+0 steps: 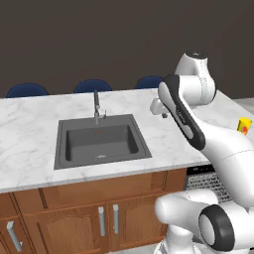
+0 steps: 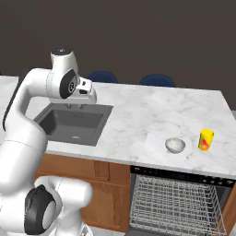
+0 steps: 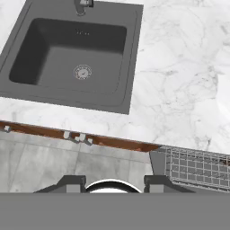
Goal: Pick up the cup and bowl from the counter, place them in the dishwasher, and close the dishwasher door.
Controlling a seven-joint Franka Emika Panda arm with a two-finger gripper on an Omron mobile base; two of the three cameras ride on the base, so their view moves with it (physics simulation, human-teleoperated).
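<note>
The counter point(image 2: 152, 115) is the biggest thing, a big white slab far under my gripper point(image 1: 163, 115), with the dark sink point(image 2: 73, 122) almost right below me. The dishwasher point(image 2: 177, 203) is open, lower down and off to my right, and I see its wire rack point(image 3: 197, 167) when I look down from my hand. The bowl point(image 2: 175, 145) sits on the counter well off to my right, and the cup point(image 2: 206, 139) stands just past it, even farther away. I think I must swing right to reach them. I hold nothing, and my jaws are apart.
</note>
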